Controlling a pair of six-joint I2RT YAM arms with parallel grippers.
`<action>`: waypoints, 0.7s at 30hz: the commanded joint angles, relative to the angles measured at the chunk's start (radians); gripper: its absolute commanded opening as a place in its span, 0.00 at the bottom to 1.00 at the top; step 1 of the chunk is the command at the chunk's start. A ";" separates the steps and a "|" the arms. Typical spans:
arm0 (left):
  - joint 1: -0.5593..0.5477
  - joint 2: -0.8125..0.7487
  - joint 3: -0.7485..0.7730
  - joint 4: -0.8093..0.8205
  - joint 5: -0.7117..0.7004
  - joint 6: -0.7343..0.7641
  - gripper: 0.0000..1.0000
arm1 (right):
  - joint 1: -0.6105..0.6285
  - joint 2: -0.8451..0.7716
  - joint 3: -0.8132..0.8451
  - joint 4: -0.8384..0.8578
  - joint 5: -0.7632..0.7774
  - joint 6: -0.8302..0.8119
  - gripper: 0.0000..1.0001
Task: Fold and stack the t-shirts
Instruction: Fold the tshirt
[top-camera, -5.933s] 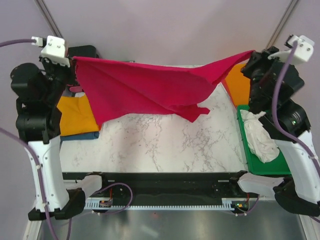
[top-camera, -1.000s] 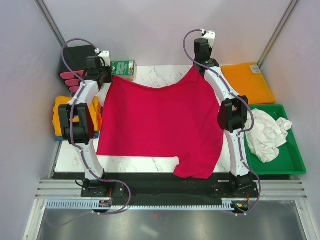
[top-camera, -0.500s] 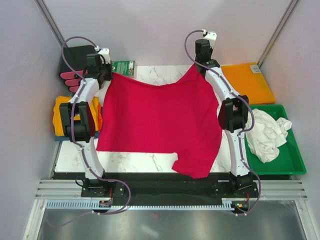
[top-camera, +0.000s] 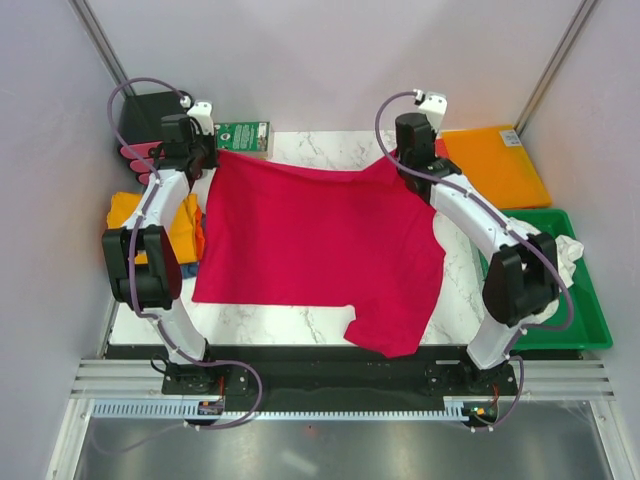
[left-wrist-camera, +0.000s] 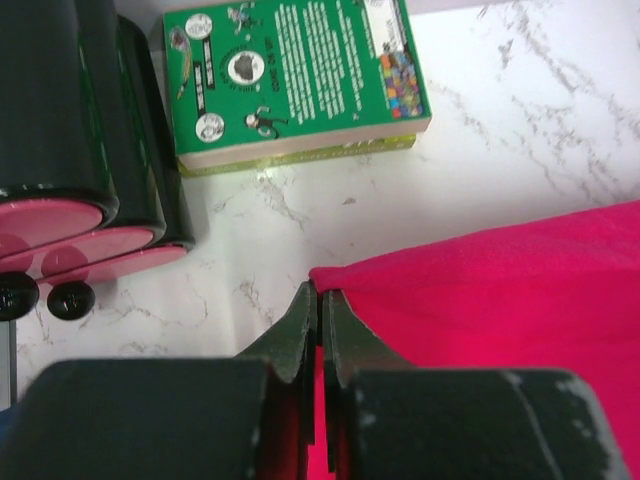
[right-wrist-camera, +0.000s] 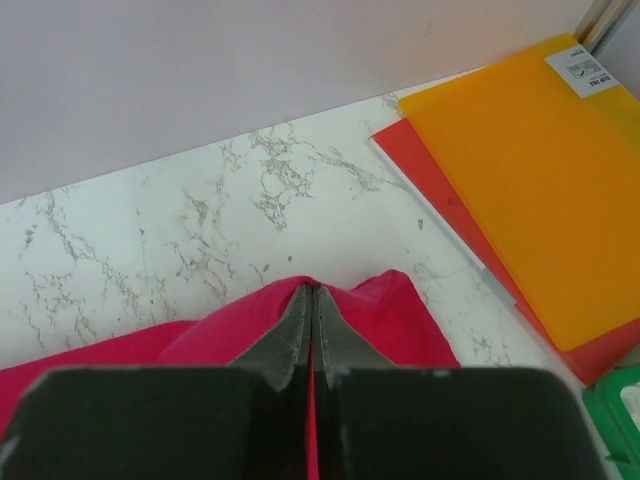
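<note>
The crimson-red t-shirt (top-camera: 320, 250) lies spread over the marble table, one sleeve hanging toward the near edge. My left gripper (top-camera: 212, 153) (left-wrist-camera: 320, 292) is shut on its far left corner, red cloth pinched between the jaws. At the shirt's far right corner, my right gripper (top-camera: 396, 162) (right-wrist-camera: 312, 288) is also shut on a raised peak of the fabric. A golden-yellow t-shirt (top-camera: 128, 212) lies at the left, partly under the left arm. The white t-shirt (top-camera: 568, 248) sits crumpled in the tray, mostly hidden by the right arm.
A green tray (top-camera: 592, 322) stands at the right edge. An orange plastic sheet (top-camera: 497, 165) (right-wrist-camera: 530, 170) lies at the back right. A green box (top-camera: 243, 135) (left-wrist-camera: 300, 80) and a black holder with pink pads (top-camera: 140, 112) (left-wrist-camera: 80, 150) sit at the back left.
The right arm's elbow has swung out to the right over the tray. The left gripper has come down a long way toward the table. The shirt's far edge now lies lower and straighter.
</note>
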 joint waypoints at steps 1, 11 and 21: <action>0.019 -0.009 -0.027 0.028 -0.024 0.066 0.02 | 0.008 -0.089 -0.161 0.050 0.051 0.066 0.00; 0.039 0.051 -0.016 0.025 -0.059 0.082 0.02 | 0.006 -0.133 -0.316 0.035 0.097 0.118 0.00; 0.058 -0.009 -0.091 0.023 -0.036 0.096 0.02 | 0.008 -0.231 -0.457 0.044 0.145 0.184 0.00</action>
